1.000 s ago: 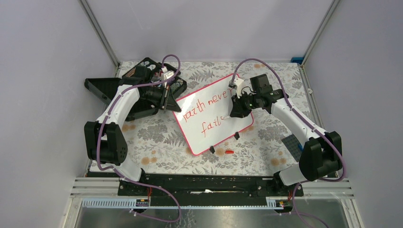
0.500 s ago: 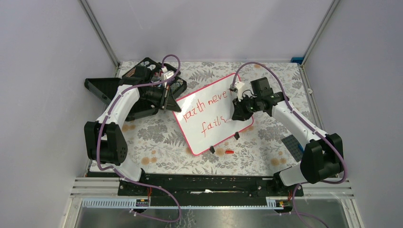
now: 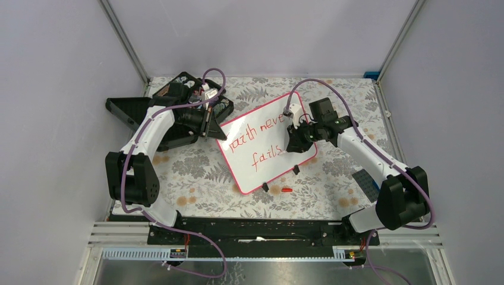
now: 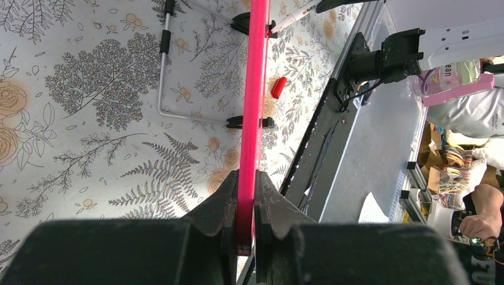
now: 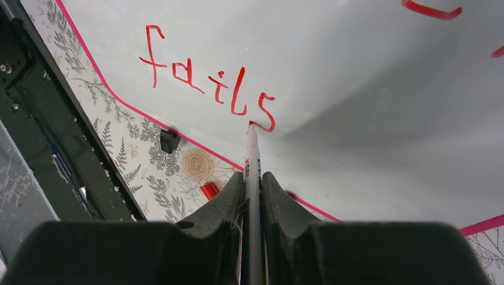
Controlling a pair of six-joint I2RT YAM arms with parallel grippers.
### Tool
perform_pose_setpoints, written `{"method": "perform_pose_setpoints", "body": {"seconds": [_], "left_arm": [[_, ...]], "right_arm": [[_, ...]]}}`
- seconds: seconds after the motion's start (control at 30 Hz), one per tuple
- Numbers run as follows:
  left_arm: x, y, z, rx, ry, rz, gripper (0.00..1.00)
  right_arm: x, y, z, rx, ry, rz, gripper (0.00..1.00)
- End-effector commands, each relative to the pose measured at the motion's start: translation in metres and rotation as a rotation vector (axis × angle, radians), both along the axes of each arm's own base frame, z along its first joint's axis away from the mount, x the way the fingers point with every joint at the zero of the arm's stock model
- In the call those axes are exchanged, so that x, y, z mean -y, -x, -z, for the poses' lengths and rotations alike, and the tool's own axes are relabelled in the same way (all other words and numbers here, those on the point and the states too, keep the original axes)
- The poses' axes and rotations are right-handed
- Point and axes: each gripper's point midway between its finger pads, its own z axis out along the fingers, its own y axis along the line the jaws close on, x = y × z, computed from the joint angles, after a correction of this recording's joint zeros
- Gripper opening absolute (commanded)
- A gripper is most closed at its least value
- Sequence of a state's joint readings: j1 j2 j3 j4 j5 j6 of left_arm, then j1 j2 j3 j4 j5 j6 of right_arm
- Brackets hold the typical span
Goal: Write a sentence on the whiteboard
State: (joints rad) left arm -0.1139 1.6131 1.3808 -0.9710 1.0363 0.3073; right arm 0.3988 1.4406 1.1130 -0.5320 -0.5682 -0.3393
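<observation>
A floral-print table [image 3: 196, 172] sits between plain grey walls [image 3: 255, 35]. The whiteboard [image 3: 264, 127] stands tilted at its middle. The left gripper [image 4: 246, 178] is clamped on its pink rim, and the right gripper [image 5: 251, 178] pinches a red marker [image 5: 252, 151] whose tip touches the board. A second ago the lower word read "fail" (now "fails"). A black compartment case [image 3: 178, 86] lies far left, contents unclear.

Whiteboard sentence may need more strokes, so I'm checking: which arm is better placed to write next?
Right. The right gripper grips the marker, tip at "fails"; the left gripper is clamped on the whiteboard rim.
</observation>
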Motion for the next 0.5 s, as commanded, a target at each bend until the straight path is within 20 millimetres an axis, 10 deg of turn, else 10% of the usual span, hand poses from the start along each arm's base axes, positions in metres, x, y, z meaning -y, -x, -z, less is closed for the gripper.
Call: {"method": "perform_pose_setpoints", "body": {"seconds": [0.0, 0.47], "left_arm": [[-0.004, -0.010, 0.010, 0.077, -0.071, 0.005, 0.00], [-0.003, -0.009, 0.010, 0.079, -0.071, 0.007, 0.00]], "right_arm": [[-0.008, -0.001, -0.025, 0.052, -0.045, -0.020, 0.00], [0.019, -0.016, -0.025, 0.070, -0.016, 0.035, 0.00]]}}
